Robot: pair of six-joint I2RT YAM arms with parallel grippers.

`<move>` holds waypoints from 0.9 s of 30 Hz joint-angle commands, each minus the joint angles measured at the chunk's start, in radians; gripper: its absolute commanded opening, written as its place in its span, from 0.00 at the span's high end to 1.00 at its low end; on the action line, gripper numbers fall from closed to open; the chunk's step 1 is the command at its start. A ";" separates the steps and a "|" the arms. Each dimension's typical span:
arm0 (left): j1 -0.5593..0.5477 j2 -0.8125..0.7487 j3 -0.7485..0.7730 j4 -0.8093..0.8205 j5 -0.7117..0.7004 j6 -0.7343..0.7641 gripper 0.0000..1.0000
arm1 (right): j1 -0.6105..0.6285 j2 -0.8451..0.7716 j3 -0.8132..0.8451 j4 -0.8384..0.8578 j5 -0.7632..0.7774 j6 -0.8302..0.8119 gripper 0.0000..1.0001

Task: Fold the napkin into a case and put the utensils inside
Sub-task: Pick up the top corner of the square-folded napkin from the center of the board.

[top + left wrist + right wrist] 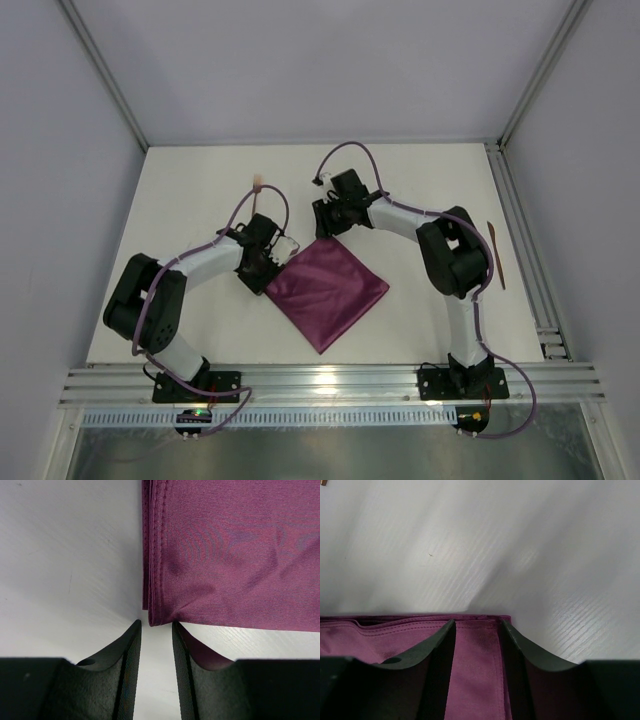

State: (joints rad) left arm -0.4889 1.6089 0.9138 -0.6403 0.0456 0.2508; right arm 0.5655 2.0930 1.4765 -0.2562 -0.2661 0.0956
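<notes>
You have one folded magenta-purple cloth napkin (328, 290) lying mid-frame on the white worktop (420, 190). The two copper-brown metal utensils both lie outside it: the pale-headed fork (260, 190) at upper left, and the second utensil (497, 255) by the right rail, too thin to make out. Your left hand (156, 625) is narrowly parted at a napkin corner, gripping nothing. Your right hand (477, 622) stands wider over the hem.

One folded magenta-purple napkin (327, 287) is counted near the middle of the white table (200, 170). Two utensils are counted: a pale-headed piece (259, 188) toward the far edge, left of centre, and a copper-brown piece (496, 255) by the right edge. Two arms are mounted at the near edge, the left arm (195, 265) and the right arm (455, 255).
</notes>
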 commanded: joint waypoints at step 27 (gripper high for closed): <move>0.003 -0.010 0.033 0.002 0.004 0.019 0.67 | 0.007 -0.001 -0.010 0.005 0.048 -0.019 0.84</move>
State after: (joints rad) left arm -0.4889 1.6089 0.9142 -0.6407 0.0456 0.2516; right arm 0.5655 2.1105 1.4750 -0.2623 -0.2382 0.0814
